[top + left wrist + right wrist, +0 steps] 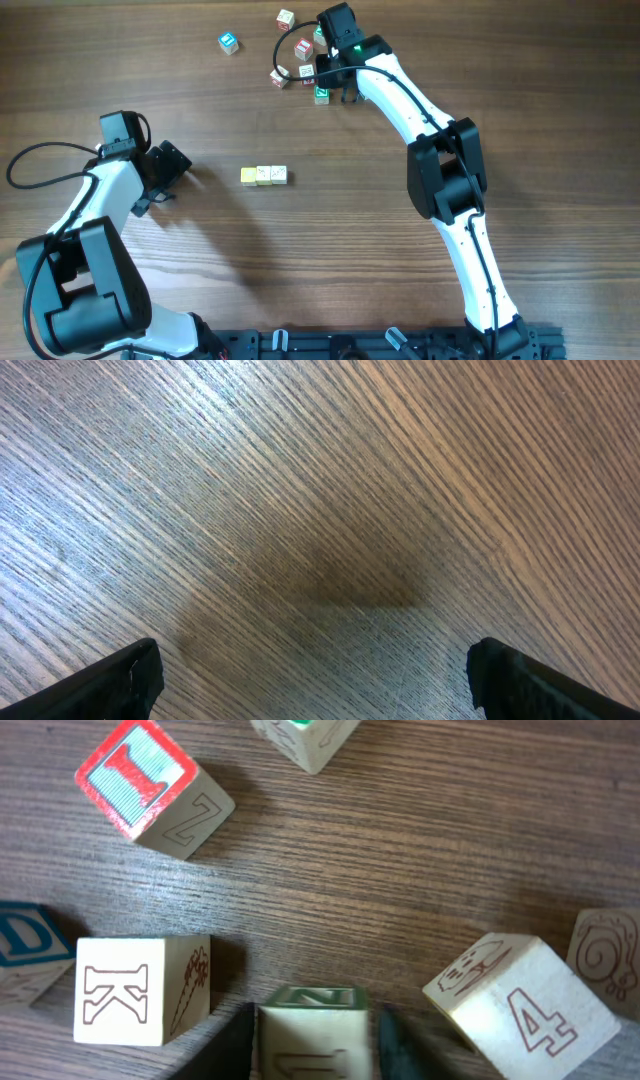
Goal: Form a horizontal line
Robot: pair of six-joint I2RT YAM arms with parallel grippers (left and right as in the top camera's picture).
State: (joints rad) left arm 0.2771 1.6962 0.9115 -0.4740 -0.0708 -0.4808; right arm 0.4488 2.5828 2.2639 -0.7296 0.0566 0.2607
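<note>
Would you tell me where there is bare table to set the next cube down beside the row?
Bare wood lies off the row's right end, up to the right arm; also off its left end, toward the left arm, and all below it in the overhead view. The top is crowded: loose cubes ring the green-faced cube at the right arm's tip.

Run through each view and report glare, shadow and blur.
Overhead: even light, all sharp, soft arm shadows on the table, the row of cubes crisp. Left wrist: pale glare over the upper-left wood, a dark shadow patch mid-frame, the left gripper near black. Right wrist: printed letters sharp, the right gripper dark and blurred either side of the green-topped cube.
</note>
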